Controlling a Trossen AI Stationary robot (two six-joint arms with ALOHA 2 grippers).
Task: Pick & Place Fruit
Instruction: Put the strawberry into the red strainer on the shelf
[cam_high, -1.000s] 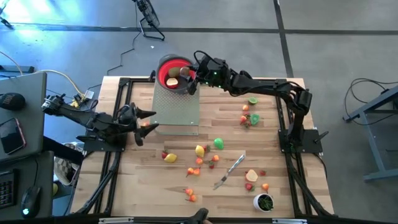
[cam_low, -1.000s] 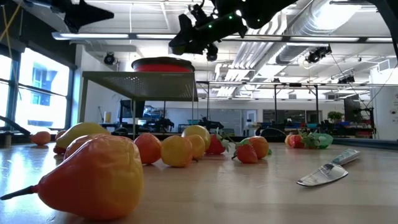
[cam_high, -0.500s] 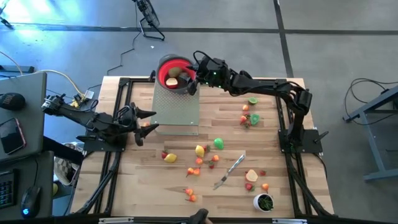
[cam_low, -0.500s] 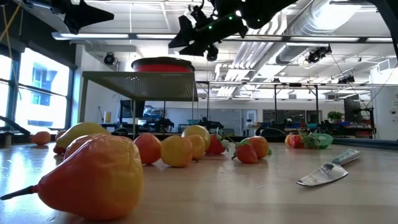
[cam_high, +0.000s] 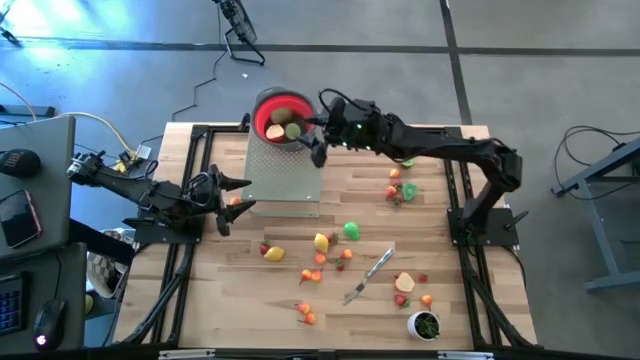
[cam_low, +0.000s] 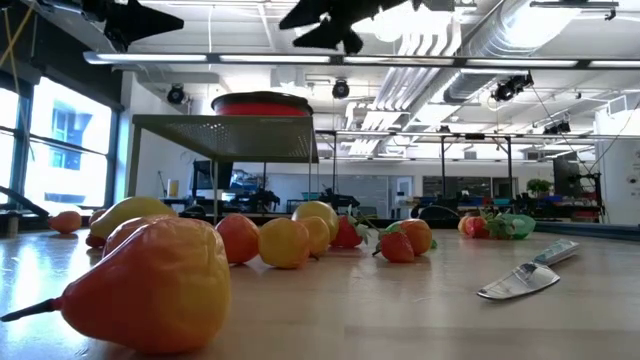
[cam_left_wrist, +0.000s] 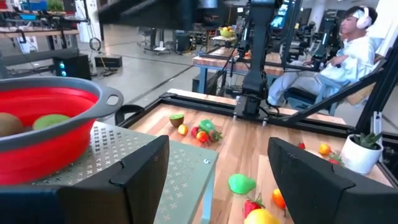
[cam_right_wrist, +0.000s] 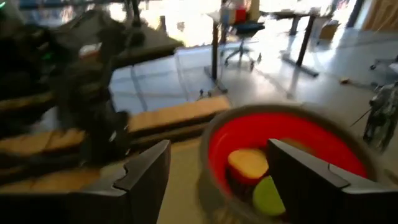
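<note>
While right hand hangs open and empty just beside red bowl at table's far edge | loose fruit lies mid-table toward near edge, nearer right arm | left hand open, waiting near left edge

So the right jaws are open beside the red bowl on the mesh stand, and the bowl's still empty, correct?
Not quite: the bowl isn't empty. The high view shows fruit in it, tan and green pieces, and the right wrist view shows a yellow and a green piece too. The rest holds: the right gripper is open beside the bowl on the mesh stand.
</note>
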